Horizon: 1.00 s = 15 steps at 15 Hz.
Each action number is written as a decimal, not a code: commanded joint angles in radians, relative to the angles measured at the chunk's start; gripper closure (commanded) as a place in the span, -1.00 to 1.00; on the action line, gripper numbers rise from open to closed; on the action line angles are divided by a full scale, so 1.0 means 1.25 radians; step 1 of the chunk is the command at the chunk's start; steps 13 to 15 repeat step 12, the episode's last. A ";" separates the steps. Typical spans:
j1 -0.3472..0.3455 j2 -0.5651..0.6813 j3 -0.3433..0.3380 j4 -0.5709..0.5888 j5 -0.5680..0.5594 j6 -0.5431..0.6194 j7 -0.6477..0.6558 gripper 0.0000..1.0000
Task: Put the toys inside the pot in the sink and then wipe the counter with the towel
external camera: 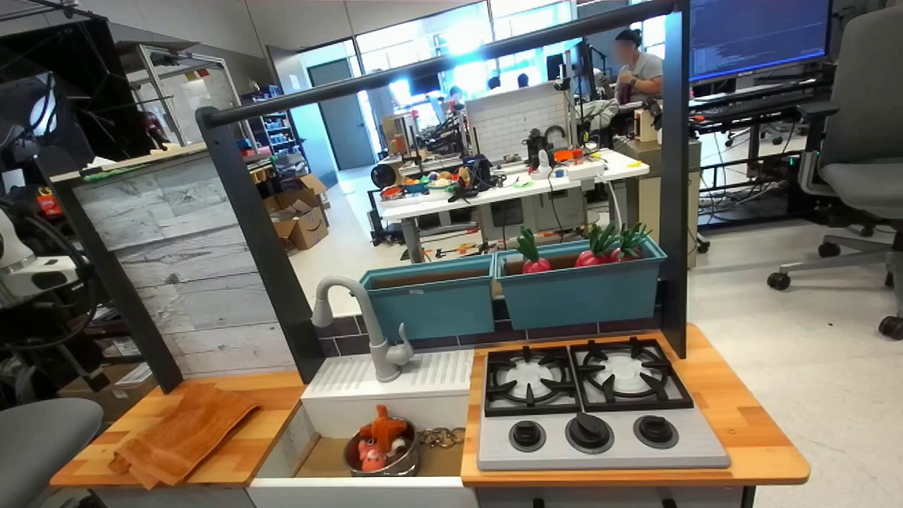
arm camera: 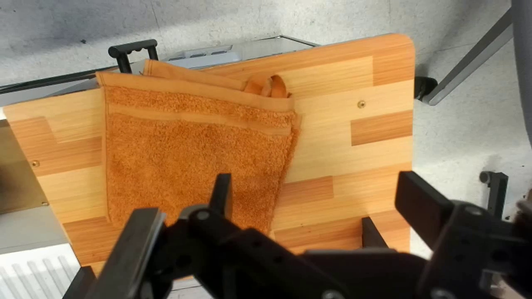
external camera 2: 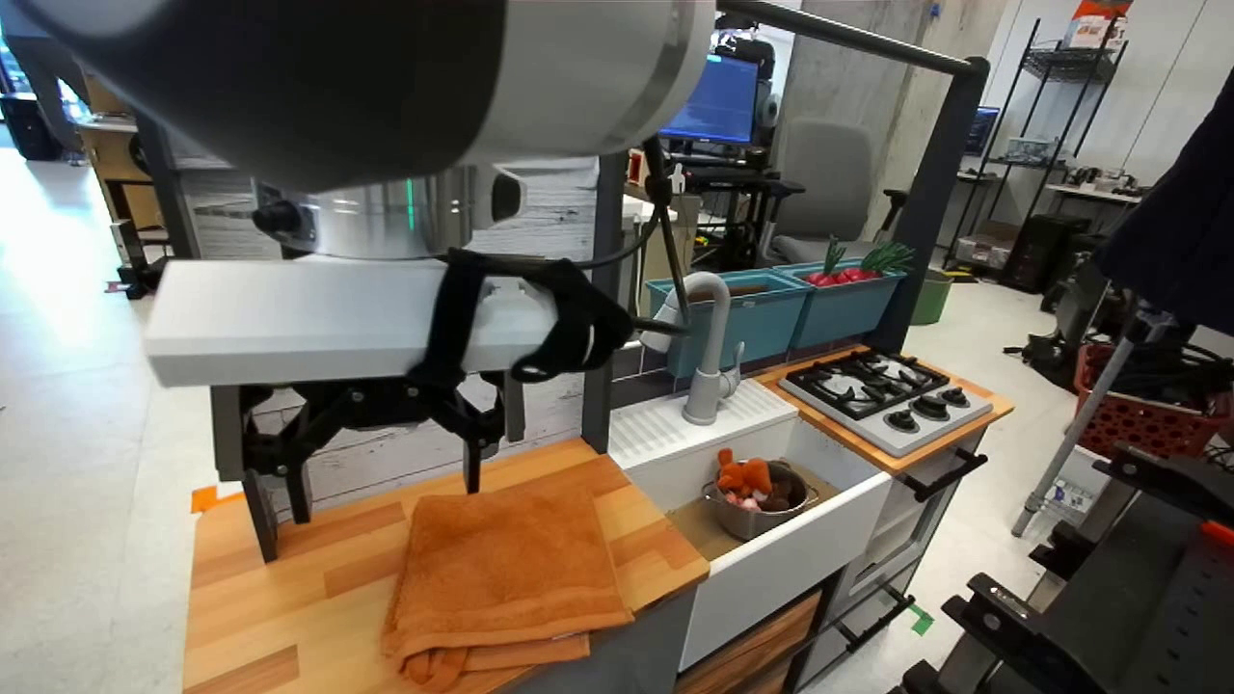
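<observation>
1 gripper, jaws spread, towel on counter, toys in pot in sink

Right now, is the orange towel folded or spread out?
Folded: in the wrist view, another hemmed layer of the towel pokes out from under the top one.

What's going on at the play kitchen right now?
The robot's open gripper is over the wooden counter, close to the folded orange terry towel, holding nothing; it isn't touching the towel. Several toys, orange and pinkish, sit in the steel pot, which stands in the white sink. So the toy part looks done, and gripping the towel to wipe is probably next.
</observation>
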 commanded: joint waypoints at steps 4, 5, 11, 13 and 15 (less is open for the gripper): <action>0.028 -0.209 0.005 -0.185 0.026 0.128 0.119 -1.00; 0.026 -0.247 0.012 -0.219 0.039 0.165 0.144 -1.00; 0.014 -0.337 0.023 -0.289 0.046 0.255 0.201 -1.00; 0.010 -0.358 0.025 -0.312 0.046 0.260 0.206 -1.00; 0.010 -0.358 0.025 -0.312 0.046 0.260 0.206 -1.00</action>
